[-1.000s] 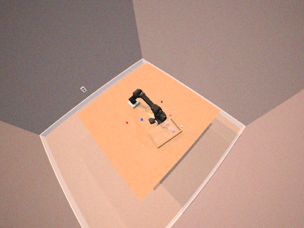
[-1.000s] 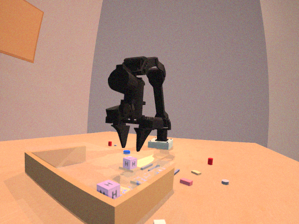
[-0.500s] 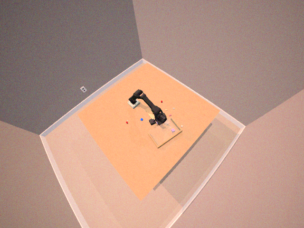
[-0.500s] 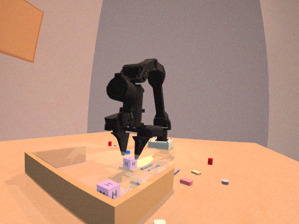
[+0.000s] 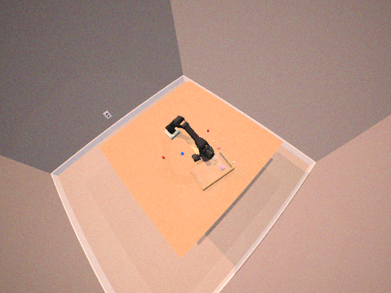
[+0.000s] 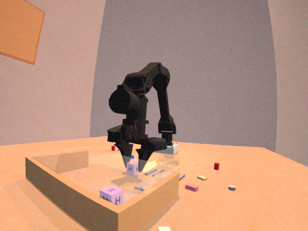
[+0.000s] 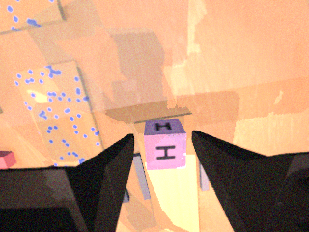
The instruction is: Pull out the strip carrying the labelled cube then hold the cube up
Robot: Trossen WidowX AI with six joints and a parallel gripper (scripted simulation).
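A lilac cube marked H point(image 6: 131, 168) point(image 7: 165, 152) sits at the end of a plain pale-yellow strip point(image 7: 175, 203) point(image 5: 194, 149). My gripper point(image 6: 134, 169) point(image 7: 162, 136) is partly open, pointing down, with a fingertip on either side of this cube and gaps visible in the wrist view. A second H cube point(image 6: 111, 194) point(image 5: 222, 167) sits in the front corner of the wooden-walled tray point(image 6: 147, 202) point(image 5: 218, 179). A blue-dotted strip point(image 7: 60, 116) lies left of the plain one in the wrist view; a separate dotted piece point(image 7: 29, 12) lies beyond it, with a gap between.
Grey rails point(image 7: 142, 176) point(image 7: 204, 176) flank the plain strip. A see-through cover seems to span the tray. Outside lie a pink block point(image 6: 191, 187) point(image 5: 219, 148), a yellow block point(image 6: 201, 177), a grey disc point(image 6: 231, 187), red cylinders point(image 6: 216, 166) point(image 5: 163, 157) and a blue cylinder point(image 5: 182, 153).
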